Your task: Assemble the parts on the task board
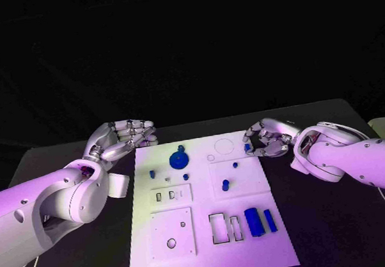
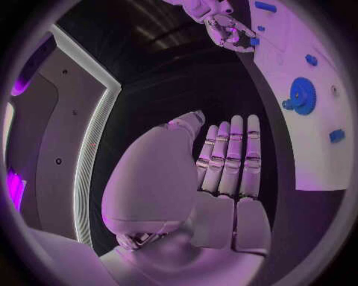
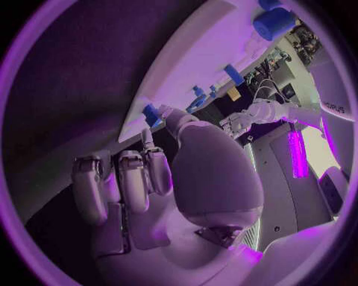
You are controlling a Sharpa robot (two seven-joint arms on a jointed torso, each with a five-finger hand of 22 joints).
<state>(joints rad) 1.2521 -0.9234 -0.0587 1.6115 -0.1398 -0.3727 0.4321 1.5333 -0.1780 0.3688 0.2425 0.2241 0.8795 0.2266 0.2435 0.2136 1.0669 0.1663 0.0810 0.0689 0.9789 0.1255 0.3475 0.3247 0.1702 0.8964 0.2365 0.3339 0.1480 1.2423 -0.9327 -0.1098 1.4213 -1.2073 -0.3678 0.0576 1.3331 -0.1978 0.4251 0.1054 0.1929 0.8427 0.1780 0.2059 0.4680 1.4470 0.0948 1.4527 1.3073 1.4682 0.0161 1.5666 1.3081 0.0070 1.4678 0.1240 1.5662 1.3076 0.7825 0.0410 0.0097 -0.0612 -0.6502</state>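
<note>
Black tabletop (image 1: 340, 221) with the white task board (image 1: 215, 260) lying flat in the middle, blue parts (image 1: 178, 159) scattered over it, and it's all dark behind. Left hand (image 1: 124, 139) hovers at the board's far left corner, fingers loosely curled around nothing. Right hand (image 1: 266, 138) pinches a small blue part (image 1: 248, 146) at the board's far right edge.

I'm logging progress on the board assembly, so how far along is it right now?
Early, it seems. Done: a blue gear appears to be seated on the task board. In hand: the right hand, at the board's far right edge, appears to pinch a small blue part in its fingers; the left hand holds nothing. Left: two blue blocks and other small pieces lie loose, and cutouts look empty.
</note>
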